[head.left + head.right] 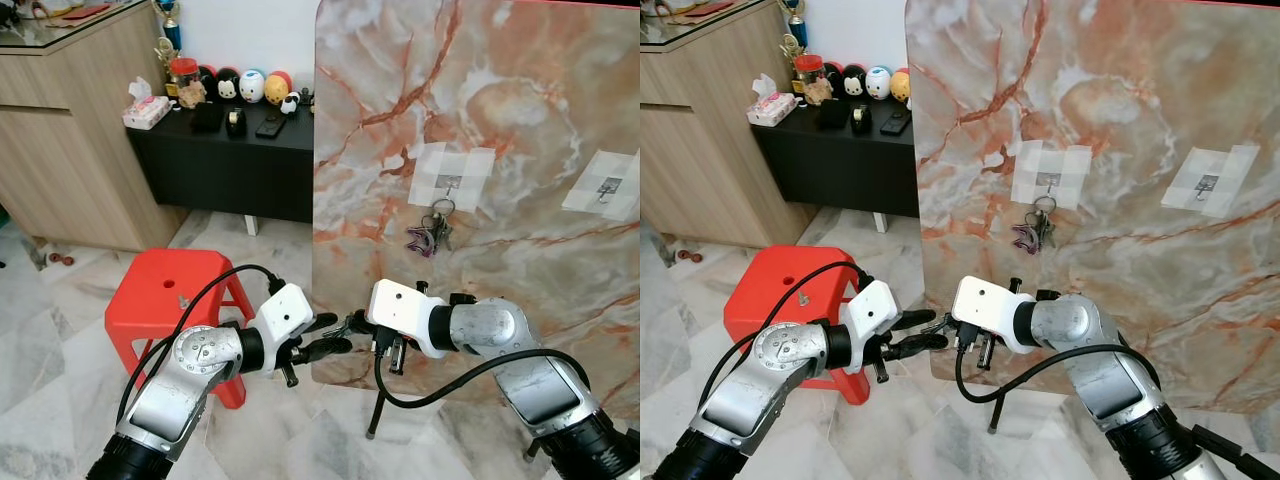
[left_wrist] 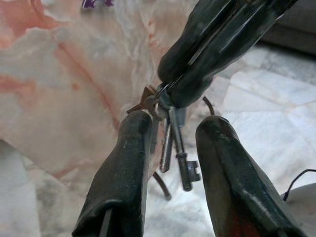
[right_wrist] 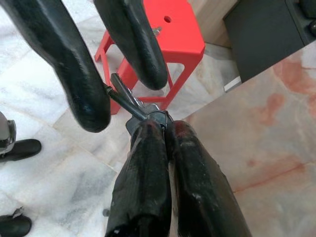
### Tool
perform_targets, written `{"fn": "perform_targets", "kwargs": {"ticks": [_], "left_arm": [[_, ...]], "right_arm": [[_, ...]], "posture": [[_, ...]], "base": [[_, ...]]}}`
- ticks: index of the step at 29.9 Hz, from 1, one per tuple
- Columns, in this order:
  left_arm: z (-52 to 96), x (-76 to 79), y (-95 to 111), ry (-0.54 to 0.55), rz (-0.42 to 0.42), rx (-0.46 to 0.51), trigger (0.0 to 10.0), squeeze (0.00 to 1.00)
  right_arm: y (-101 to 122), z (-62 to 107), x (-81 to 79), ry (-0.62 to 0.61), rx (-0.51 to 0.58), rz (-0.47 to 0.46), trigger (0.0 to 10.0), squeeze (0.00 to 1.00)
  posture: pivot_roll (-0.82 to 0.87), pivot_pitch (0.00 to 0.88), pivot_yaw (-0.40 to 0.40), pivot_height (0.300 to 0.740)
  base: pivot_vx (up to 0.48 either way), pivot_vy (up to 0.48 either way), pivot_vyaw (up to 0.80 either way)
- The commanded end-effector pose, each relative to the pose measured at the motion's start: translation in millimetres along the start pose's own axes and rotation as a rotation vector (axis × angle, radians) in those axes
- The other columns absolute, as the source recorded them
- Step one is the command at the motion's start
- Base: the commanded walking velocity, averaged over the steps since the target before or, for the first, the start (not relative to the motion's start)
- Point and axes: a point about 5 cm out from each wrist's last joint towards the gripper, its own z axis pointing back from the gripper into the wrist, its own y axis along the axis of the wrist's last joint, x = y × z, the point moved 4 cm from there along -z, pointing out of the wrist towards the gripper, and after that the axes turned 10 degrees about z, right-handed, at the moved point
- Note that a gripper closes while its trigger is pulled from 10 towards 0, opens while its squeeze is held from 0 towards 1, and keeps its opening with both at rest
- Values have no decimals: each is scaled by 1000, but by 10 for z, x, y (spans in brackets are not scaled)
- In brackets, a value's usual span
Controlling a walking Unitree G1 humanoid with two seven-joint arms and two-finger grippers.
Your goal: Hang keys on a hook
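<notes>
Passing the key bunch (image 2: pixel 173 148) between claws is the step in hand. Left of the marble board (image 1: pixel 500 90), the left claw (image 1: pixel 335 335) is released, its fingers (image 2: pixel 123 168) straddling the hanging keys. The right claw (image 3: pixel 160 143) is clenched on the ring. Judgement: close the left fingers fully before the right lets go. On the board, one hook (image 1: pixel 447 185) already carries keys (image 1: pixel 432 232); the hook to its right (image 1: pixel 606 187) is free. A red stool (image 1: pixel 170 290) stands left of the board, a black counter (image 1: pixel 230 150) behind.
</notes>
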Motion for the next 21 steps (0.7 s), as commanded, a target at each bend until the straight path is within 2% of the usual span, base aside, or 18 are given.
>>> {"fn": "perform_targets", "kwargs": {"ticks": [1,7,21], "left_arm": [[16,-46,26,9,-27,-7,10000,0],[30,-12,-64,-15,-25,-58,10000,0],[30,14,-134,-37,-15,-100,10000,0]], "right_arm": [[54,16,-12,8,13,17,10000,0],[114,24,12,1,26,29,10000,0],[225,27,8,6,55,52,10000,0]], "posture": [[141,54,-45,740],[143,54,-45,740],[141,54,-43,740]], "base": [[0,0,0],[0,0,0],[0,0,0]]}}
